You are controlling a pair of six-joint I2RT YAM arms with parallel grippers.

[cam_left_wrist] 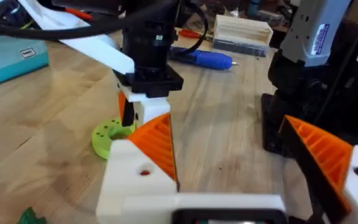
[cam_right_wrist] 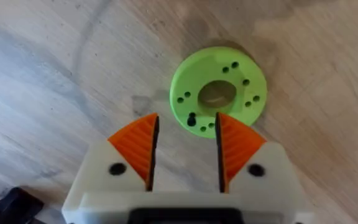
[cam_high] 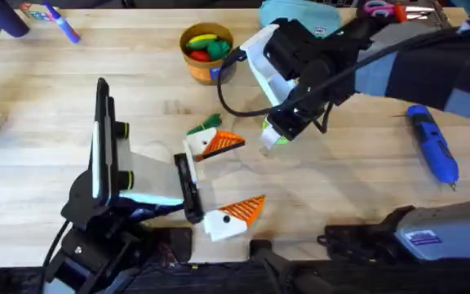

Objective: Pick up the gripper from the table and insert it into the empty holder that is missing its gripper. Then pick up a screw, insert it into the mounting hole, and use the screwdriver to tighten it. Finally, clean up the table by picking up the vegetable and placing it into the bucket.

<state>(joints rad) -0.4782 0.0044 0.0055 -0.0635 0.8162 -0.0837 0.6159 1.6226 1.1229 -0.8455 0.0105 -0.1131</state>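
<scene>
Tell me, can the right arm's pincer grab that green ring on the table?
Probably yes. The right pincer hangs open just above the green ring, its orange fingers straddling the rim, with bare table around and nothing in between.

No text is legible on any label.

Overhead: the bench [cam_high: 341, 196] is seen from above the arm bases, looking down and forward.
Left wrist: aimed low across the bench toward the right pincer [cam_left_wrist: 129, 118], seen near.
Right wrist: pointed straight down, very close.
Shared: a green disc [cam_right_wrist: 219, 95] [cam_left_wrist: 109, 137] [cam_high: 274, 139] is seen in all three.
</scene>
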